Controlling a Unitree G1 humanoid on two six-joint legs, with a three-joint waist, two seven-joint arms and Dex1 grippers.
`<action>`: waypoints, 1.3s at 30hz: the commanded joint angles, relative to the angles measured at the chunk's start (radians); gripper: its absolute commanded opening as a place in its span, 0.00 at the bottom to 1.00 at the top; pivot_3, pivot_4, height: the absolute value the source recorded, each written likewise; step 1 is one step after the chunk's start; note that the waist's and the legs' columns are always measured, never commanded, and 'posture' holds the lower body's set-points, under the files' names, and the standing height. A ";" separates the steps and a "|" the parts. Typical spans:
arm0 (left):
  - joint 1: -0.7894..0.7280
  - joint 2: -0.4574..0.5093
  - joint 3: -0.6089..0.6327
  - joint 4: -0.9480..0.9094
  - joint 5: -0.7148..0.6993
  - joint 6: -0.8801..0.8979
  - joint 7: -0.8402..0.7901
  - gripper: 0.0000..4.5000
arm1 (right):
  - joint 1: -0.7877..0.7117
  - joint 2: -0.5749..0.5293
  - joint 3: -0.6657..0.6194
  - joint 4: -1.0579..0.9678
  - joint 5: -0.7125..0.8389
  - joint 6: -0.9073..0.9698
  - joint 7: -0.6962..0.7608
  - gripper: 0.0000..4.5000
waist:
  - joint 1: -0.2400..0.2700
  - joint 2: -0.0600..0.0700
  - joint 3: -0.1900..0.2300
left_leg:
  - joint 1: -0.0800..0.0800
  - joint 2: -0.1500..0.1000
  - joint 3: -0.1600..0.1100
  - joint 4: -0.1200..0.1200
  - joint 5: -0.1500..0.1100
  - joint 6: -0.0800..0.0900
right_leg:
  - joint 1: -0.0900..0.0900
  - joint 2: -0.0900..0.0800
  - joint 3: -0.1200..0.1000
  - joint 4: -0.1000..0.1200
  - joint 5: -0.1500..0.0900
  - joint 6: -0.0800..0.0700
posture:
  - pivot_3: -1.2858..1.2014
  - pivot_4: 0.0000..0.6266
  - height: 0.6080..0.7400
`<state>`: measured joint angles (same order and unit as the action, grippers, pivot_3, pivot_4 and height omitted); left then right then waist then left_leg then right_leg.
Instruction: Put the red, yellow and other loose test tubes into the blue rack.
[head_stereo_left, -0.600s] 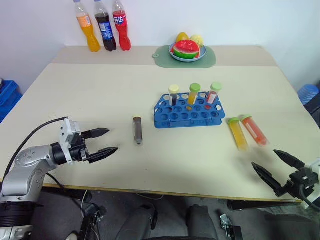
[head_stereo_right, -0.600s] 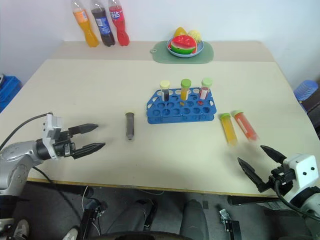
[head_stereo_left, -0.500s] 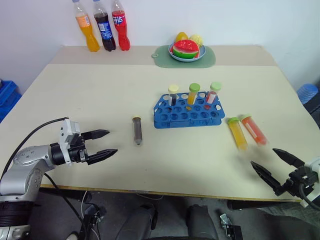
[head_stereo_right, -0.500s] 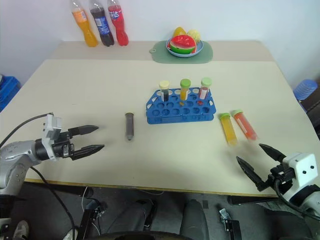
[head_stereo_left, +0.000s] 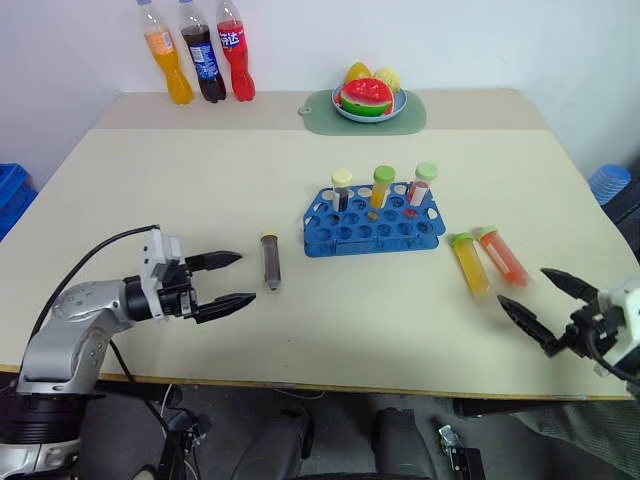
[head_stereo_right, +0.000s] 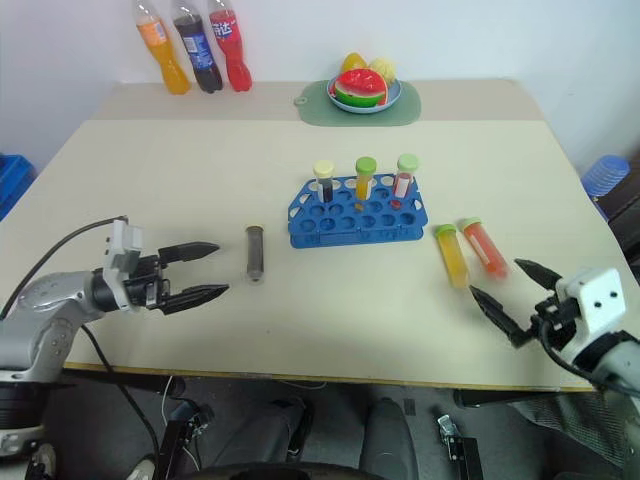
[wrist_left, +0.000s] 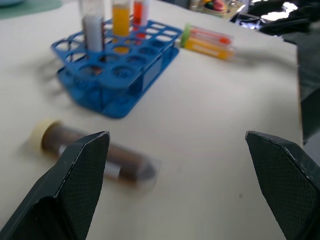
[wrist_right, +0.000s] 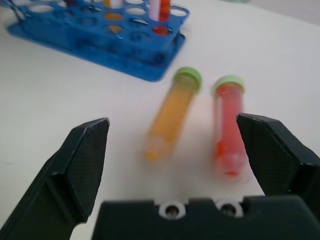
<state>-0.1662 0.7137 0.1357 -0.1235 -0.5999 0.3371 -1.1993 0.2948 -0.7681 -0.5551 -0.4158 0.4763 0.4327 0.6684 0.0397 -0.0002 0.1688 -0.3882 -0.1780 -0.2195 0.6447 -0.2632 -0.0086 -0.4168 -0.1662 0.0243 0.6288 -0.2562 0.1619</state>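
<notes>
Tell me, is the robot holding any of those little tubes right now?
No, nothing is held. The left gripper and right gripper are both open, apart from the tubes lying on the table.

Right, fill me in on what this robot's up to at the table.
It is about to load loose tubes into the blue rack, where three tubes already stand. Nothing is held. The open left gripper points at the brown tube lying left of the rack. The open right gripper faces the yellow tube and red tube lying on the table.

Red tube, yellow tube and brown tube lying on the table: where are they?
red tube (head_stereo_left: 505, 259), left eye view, middle.
yellow tube (head_stereo_left: 472, 269), left eye view, middle.
brown tube (head_stereo_left: 270, 265), left eye view, middle.
</notes>
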 joint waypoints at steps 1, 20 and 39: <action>-0.030 -0.005 -0.022 -0.040 -0.008 0.002 -0.012 1.00 | -0.102 -0.092 0.032 0.021 0.027 0.180 -0.023 1.00 | -0.002 0.000 0.000 | 0.000 0.000 0.000 0.000 0.000 0.000 | 0.000 0.000 0.000 0.000 0.000 0.000 | 0.52 0.24 1.00; 0.056 -0.015 -0.025 -0.192 -0.087 0.120 0.028 1.00 | -1.197 -0.261 0.814 0.990 -0.228 0.583 0.311 1.00 | -0.011 -0.002 0.007 | -0.006 0.002 0.006 0.000 -0.001 0.001 | -0.009 0.000 0.001 -0.002 0.004 0.004 | 0.52 0.24 1.00; 0.180 -0.021 0.027 -0.337 -0.172 0.184 0.149 1.00 | -1.344 -0.165 0.886 1.354 -0.548 0.217 0.432 0.17 | -0.032 -0.003 0.008 | -0.005 0.002 0.005 0.001 0.002 -0.004 | -0.008 0.001 0.002 0.000 0.006 0.003 | 0.52 0.24 1.00</action>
<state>0.0246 0.6935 0.1507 -0.4468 -0.7644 0.5360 -1.0558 -1.0590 -0.8954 0.3517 0.9712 -0.0458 0.6965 1.1099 0.0078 -0.0034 0.1763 -0.3932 -0.1761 -0.2140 0.6458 -0.2615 -0.0127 -0.4250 -0.1655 0.0261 0.6293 -0.2502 0.1653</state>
